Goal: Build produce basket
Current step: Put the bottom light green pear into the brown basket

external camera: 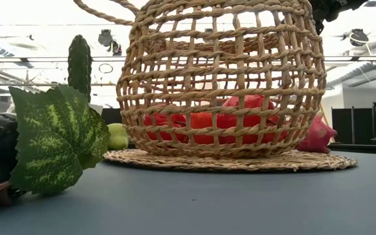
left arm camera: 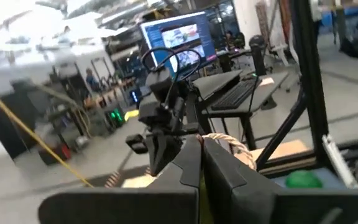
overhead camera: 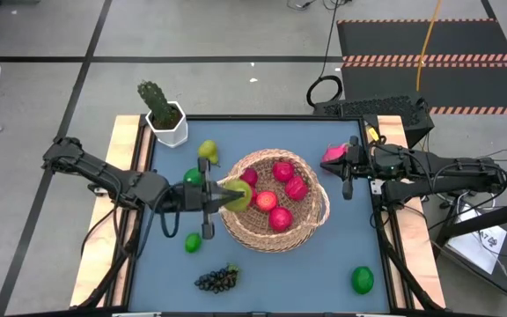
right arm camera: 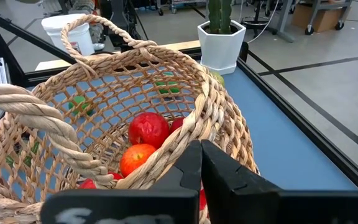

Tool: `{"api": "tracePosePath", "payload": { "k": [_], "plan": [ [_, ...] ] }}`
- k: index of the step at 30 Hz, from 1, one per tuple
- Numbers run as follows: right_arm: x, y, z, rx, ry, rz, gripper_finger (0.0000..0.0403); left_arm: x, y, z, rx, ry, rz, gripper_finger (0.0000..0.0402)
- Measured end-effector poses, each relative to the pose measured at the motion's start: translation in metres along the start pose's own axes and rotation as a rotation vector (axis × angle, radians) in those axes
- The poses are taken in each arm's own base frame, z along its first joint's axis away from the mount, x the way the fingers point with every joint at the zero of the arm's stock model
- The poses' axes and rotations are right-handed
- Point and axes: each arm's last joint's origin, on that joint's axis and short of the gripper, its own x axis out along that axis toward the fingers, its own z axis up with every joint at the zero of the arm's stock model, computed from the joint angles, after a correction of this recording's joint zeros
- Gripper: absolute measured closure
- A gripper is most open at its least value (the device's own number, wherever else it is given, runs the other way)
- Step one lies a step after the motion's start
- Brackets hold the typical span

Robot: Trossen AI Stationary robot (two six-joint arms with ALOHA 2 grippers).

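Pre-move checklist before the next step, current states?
1. Left hand shut on pear: ok.
2. Pear at basket rim: ok.
3. Right hand shut, at the rim; gripping it: no.
4. Room left above apples: ok.
5. All produce in: not ok; lime, grapes and dragon fruit are outside.

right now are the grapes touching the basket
Apart. The high view shows the grapes lying on the table, with a strip of bare blue surface between them and the basket.

robotics lab: monitor (left arm camera: 178, 36), taped floor (overhead camera: 236, 59)
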Motion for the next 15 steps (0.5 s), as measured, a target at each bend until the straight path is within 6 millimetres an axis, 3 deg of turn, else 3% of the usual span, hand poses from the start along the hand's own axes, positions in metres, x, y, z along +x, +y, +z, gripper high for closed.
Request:
{"api": "tracePosePath", "payload": {
  "k": [9,15],
  "plan": [
    [0.0,0.0,0.0,0.0,0.0,0.0,0.0403,0.009,0.0,-0.007,-0.305,0.022,0.033,0.0397],
    [0.0,0.0,0.0,0.003,0.0,0.0,0.0403,0.013,0.002,-0.01,-0.42,0.017,0.053,0.0397]
  ]
}}
